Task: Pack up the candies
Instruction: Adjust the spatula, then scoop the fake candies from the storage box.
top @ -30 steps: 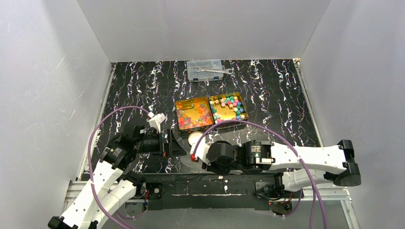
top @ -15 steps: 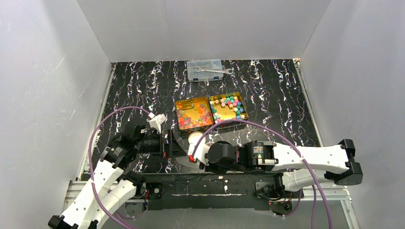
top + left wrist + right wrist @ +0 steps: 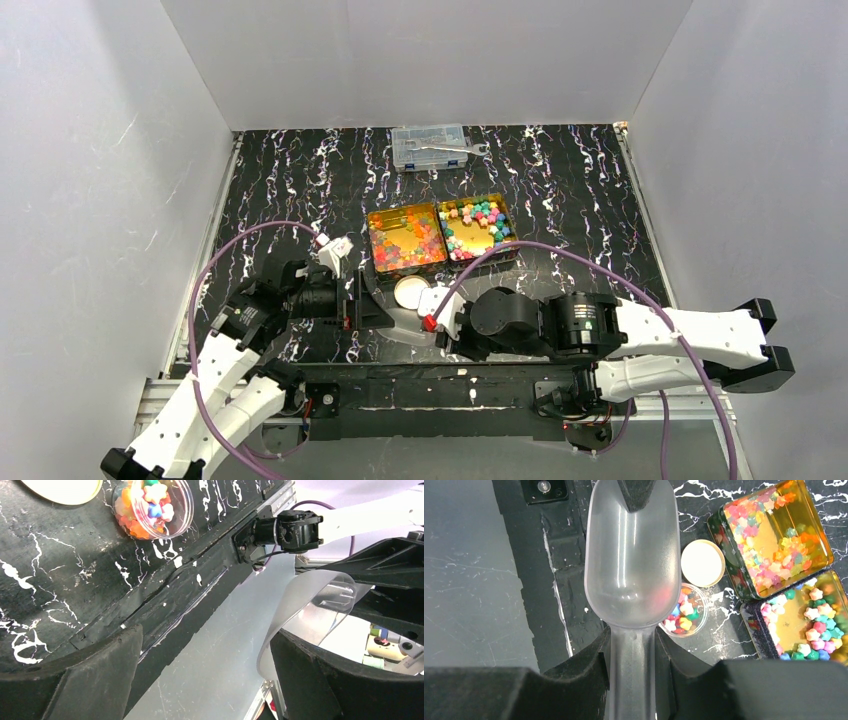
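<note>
- Firmly pinched on the handle of a frosted translucent plastic scoop [image 3: 631,565]: right gripper [image 3: 631,652], one black finger pressed to each side, scoop bowl pointing away from the wrist.
- Partly under the bowl's right rim in the right wrist view: small clear round plastic cup [image 3: 704,607], upright, holding mixed candies [image 3: 684,623] in red, yellow, pink, white and green.
- Near that cup but apart from it: round cream-white lid [image 3: 702,562], flat on the black white-veined table [image 3: 290,200].
- Spread wide with nothing between the fingers: left gripper [image 3: 205,675], high over the table's near edge, cup and lid at the top of its wrist view.
- Farther back, side by side: two open gold metal tins, left tin [image 3: 369,240] with glossy red, orange and yellow candies [image 3: 405,245], right tin [image 3: 515,235] with pastel candies [image 3: 478,222] in pink, green, blue and white.
- Well apart, at the table's far edge: clear plastic compartment box [image 3: 420,155], silver wrench [image 3: 450,148] lying across it.
</note>
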